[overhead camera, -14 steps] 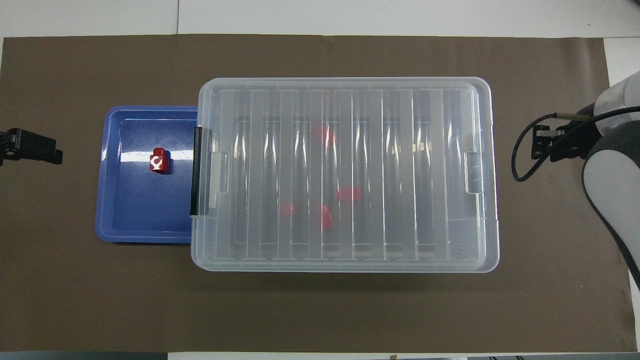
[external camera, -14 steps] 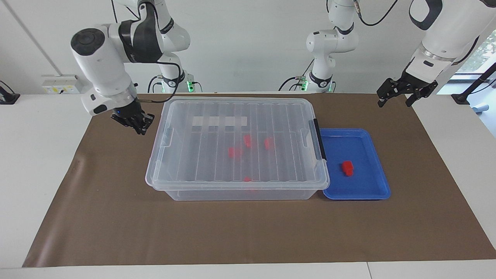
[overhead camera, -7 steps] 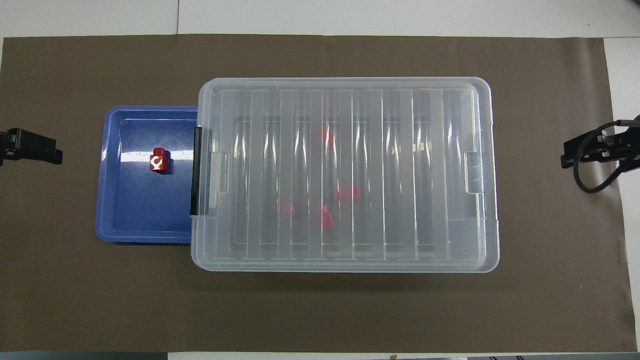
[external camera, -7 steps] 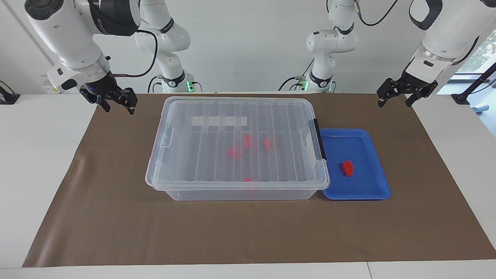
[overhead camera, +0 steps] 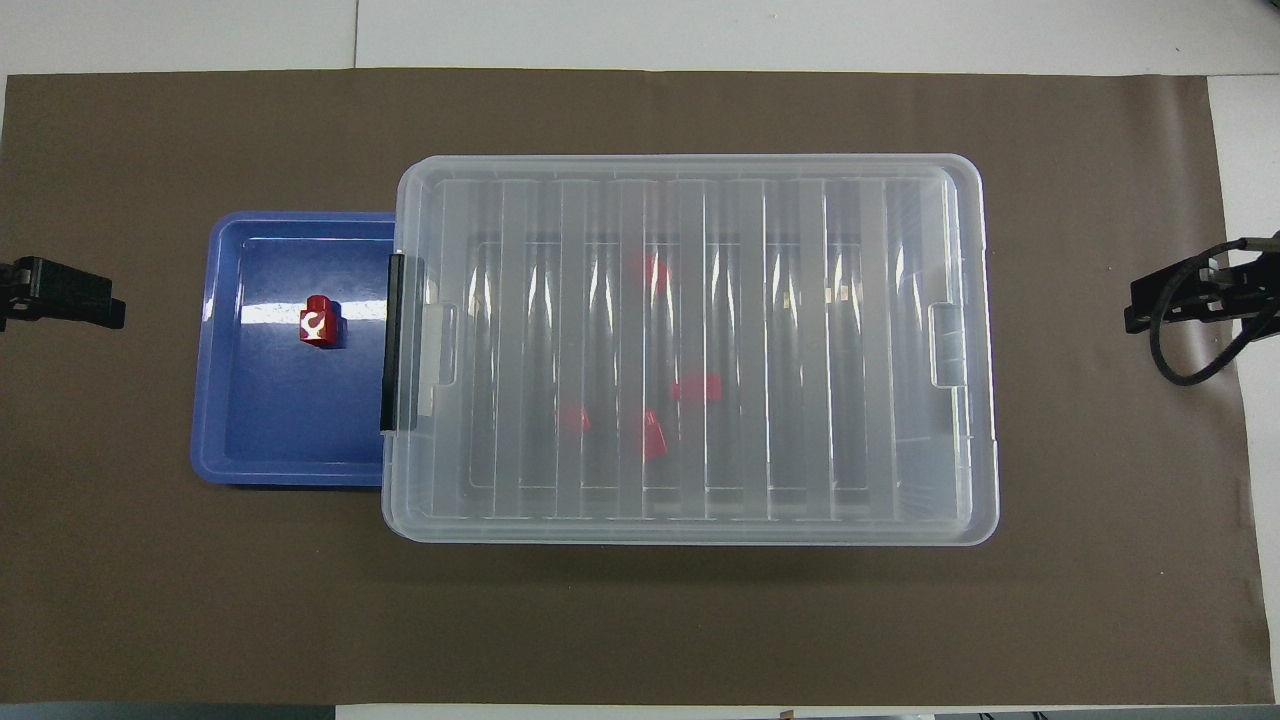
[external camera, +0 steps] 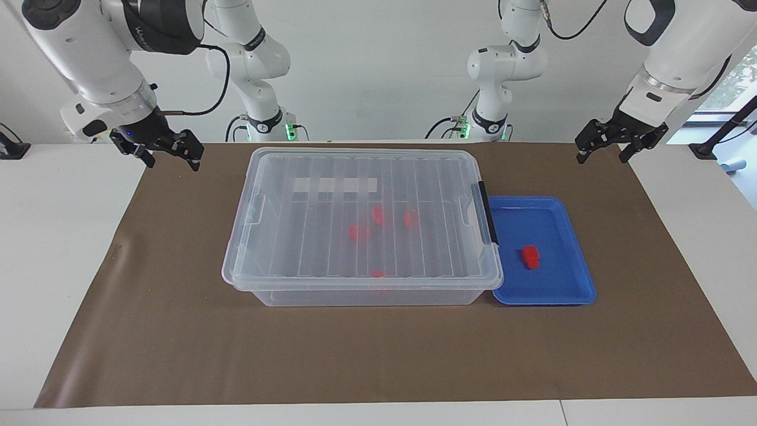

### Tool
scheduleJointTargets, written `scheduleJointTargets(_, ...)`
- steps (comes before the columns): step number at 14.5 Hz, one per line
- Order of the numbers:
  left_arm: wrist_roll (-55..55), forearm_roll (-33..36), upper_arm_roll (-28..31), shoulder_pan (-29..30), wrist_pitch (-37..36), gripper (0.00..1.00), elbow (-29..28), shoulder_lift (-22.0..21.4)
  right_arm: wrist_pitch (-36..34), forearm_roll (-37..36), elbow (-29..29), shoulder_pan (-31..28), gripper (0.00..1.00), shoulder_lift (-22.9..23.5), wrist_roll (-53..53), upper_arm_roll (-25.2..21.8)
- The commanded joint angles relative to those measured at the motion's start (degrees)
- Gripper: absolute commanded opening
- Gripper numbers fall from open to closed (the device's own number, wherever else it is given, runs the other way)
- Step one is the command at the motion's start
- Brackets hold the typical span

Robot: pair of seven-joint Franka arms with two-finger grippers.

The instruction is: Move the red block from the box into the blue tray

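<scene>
Right gripper [external camera: 167, 151] is holding still, clear of the lidded box [external camera: 361, 222], fingers spread, empty; red block [external camera: 530, 256] sitting in blue tray [external camera: 582, 278]; left gripper [external camera: 609, 147] waiting open, task looking done.

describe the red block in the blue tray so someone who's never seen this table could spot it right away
Start at the big clear lidded box in the middle of the brown mat. At its black-latch end, toward the left arm's end of the table, lies the shallow blue tray. The red block sits alone in it, out in the open, unlike the other red blocks seen hazily through the box's closed lid.
</scene>
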Motion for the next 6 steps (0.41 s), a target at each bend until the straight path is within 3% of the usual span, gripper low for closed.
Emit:
scheduleJointTargets(1, 0.34, 0.27, -0.03, 0.14, -0.1, 1.0, -1.59, -1.56, 0.57, 0.74, 0.08, -0.55, 1.0, -0.43, -1.51, 0.19)
scheduleJointTargets(6, 0.34, 0.27, -0.03, 0.14, -0.1, 1.0, -1.59, -1.56, 1.09, 0.83, 0.25, -0.55, 1.0, -0.43, -1.16, 0.63)
